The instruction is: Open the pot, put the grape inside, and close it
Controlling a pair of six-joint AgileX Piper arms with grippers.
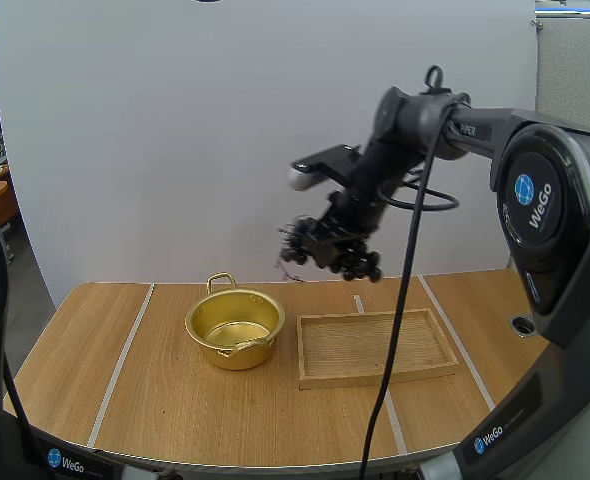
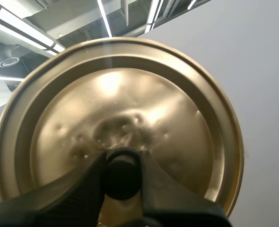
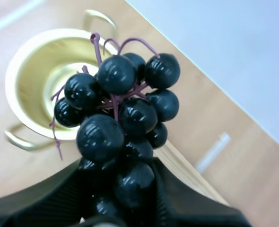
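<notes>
Behind left fingers (image 2: 68, 196), lid (image 2: 130, 104) rim hides; right fingers (image 3: 40, 201) cover lower grapes (image 3: 118, 113).

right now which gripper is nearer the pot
Right. The right gripper, shut on the grapes, hangs above the pot, to its right. The left gripper holds the lid by its knob, with no pot beside it.

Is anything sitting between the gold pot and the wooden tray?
No. From the high view, only a narrow strip of bare table separates the pot and the tray.
</notes>
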